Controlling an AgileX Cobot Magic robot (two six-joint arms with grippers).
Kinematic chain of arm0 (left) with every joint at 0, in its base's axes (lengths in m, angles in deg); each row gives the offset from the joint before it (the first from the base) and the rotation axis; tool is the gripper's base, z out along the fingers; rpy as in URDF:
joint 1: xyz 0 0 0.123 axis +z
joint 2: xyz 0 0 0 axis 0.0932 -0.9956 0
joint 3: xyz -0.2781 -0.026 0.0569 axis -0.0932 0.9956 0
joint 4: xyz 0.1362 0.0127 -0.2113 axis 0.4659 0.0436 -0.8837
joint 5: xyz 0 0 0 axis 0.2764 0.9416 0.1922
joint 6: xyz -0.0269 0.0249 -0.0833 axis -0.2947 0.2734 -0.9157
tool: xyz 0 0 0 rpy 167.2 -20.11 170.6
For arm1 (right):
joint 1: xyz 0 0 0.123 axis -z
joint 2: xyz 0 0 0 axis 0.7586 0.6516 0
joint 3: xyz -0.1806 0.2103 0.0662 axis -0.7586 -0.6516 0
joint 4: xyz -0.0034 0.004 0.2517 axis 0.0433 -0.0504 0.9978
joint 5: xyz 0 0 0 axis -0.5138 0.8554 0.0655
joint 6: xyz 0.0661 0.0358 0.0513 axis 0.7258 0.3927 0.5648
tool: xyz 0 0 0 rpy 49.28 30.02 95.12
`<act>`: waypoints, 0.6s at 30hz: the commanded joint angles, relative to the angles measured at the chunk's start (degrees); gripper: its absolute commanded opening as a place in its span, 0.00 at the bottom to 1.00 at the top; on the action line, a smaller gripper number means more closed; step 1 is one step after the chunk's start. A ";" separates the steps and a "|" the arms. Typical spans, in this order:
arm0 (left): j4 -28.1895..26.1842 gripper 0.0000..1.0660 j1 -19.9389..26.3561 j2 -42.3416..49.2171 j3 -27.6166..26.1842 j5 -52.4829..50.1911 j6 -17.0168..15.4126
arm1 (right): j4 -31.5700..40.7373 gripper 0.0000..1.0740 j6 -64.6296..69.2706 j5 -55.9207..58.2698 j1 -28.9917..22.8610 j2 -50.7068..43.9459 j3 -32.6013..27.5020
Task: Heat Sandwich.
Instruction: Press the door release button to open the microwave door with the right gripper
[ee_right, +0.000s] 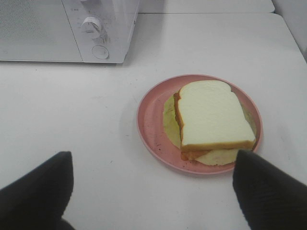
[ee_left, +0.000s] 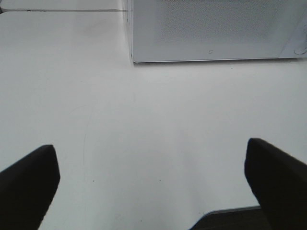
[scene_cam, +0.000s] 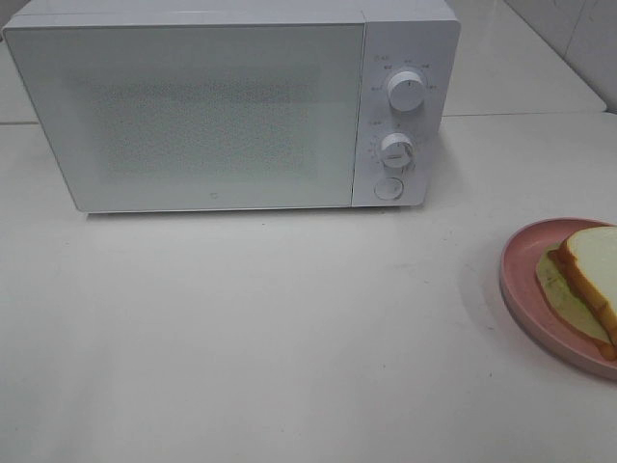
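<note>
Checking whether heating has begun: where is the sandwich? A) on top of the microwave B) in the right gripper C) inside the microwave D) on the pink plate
D: the sandwich lies on the pink plate, outside the closed microwave.

The boxy white microwave oven (scene_cam: 212, 116) has a pale grey-white door with a fine speckled mesh of tiny dots across its middle, and its two round white dials (scene_cam: 406, 90) sit on a white panel with faint grey markings. The round pink plate (ee_right: 148, 124) shows small dark flecks near its rim and holds the thick white-bread sandwich (ee_right: 213, 115), cream-white on top with tan crusts, a reddish-orange layer and pale yellow-green filling at the edges. The smooth surface (scene_cam: 270, 328) is plain off-white, and the left claw (ee_left: 149, 146) and right claw (ee_right: 153, 154) both have matte black fingers.
</note>
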 commanded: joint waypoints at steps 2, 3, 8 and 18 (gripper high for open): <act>-0.23 0.91 -0.34 1.20 0.00 -0.69 -0.23 | 0.00 0.77 -0.74 -0.97 0.23 -1.49 -0.11; -0.23 0.91 -0.34 1.20 0.00 -0.69 -0.23 | 0.00 0.77 -0.74 -0.97 0.23 -1.49 -0.11; -0.23 0.91 -0.34 1.20 0.00 -0.69 -0.23 | 0.00 0.77 -0.74 -0.97 0.23 -1.49 -0.11; -0.23 0.91 -0.34 1.20 0.00 -0.69 -0.23 | 0.00 0.76 -0.06 -0.97 0.23 -0.34 -0.11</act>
